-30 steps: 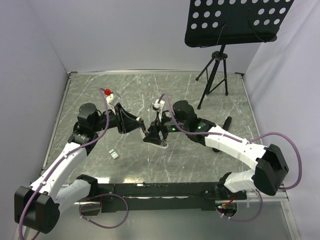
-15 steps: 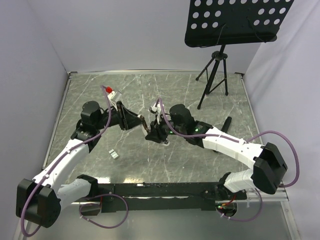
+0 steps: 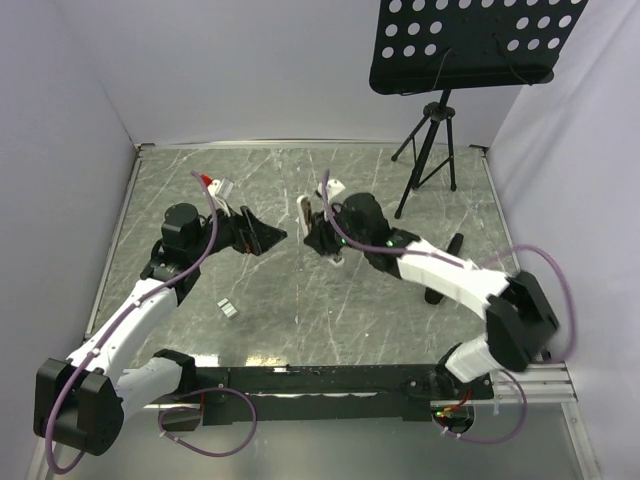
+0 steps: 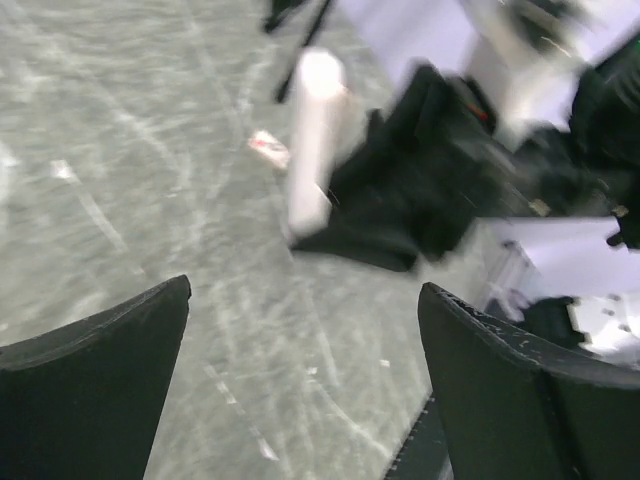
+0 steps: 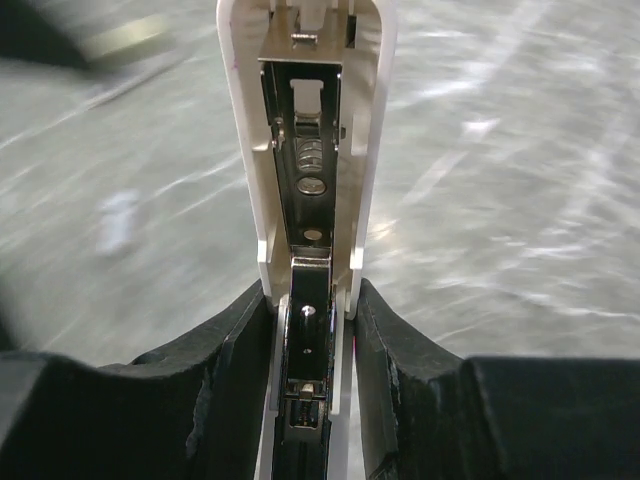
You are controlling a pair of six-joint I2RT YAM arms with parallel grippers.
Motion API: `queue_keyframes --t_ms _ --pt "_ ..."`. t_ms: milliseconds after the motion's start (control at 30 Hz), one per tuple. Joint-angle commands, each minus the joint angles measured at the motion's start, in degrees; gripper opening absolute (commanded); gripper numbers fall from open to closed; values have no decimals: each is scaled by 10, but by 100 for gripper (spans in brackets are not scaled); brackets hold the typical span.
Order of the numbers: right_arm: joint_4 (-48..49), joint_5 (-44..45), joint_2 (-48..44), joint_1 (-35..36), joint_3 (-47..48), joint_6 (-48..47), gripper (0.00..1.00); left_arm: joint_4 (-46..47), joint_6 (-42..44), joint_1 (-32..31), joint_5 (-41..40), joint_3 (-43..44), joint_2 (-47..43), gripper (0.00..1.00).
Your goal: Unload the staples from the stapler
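Stapler (image 3: 304, 212) was clamped in my right gripper (image 3: 318, 240) over the middle of the grey marbled table (image 3: 330, 320), a little toward its far side, where a black music stand (image 3: 470, 40) rose at the far right corner. My two arms reached in from the near edge and met there, the grippers near each other but apart. My right gripper was closed on the stapler: from the right wrist, its black fingers (image 5: 240, 340) pressed against both white side walls of the stapler (image 5: 308, 130), which ran straight out from between them with its silvery metal channel (image 5: 305, 180) facing the camera. From above, the white bar stood roughly upright, rising out of the gripper; I could not tell whether its lower end touched the table. My left gripper (image 3: 272, 236) was spread wide and held nothing. From the left wrist, its fingers (image 4: 100, 380) sat far apart at the bottom corners with only bare table between them, and the stapler (image 4: 315, 140) showed beyond, blurred, not touching them. A small grey ridged block (image 3: 228, 308) lay on the table under my left arm, well apart from both grippers.
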Motion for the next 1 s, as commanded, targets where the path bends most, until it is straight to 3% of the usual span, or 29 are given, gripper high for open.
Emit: queue_keyframes --t_ms 0,133,233,367,500,633,833,967 --pt "8 101 135 -46 103 22 4 -64 65 2 -76 39 -10 100" --pt "7 204 236 -72 176 38 4 -71 58 2 -133 29 -28 99" --pt "-13 218 302 -82 236 63 7 -87 54 2 -176 22 -43 99" --pt "-107 234 380 -91 330 94 16 -124 50 2 -276 22 -46 99" --pt "-190 250 418 -90 376 112 23 -134 51 3 -288 30 -46 99" --pt "-201 260 422 -88 365 121 33 -120 43 3 -287 20 -62 97" --pt "-183 259 407 -80 334 113 57 -121 43 3 -288 21 -57 97" --pt "-190 267 403 -73 334 109 62 -120 43 3 -295 19 -58 97"
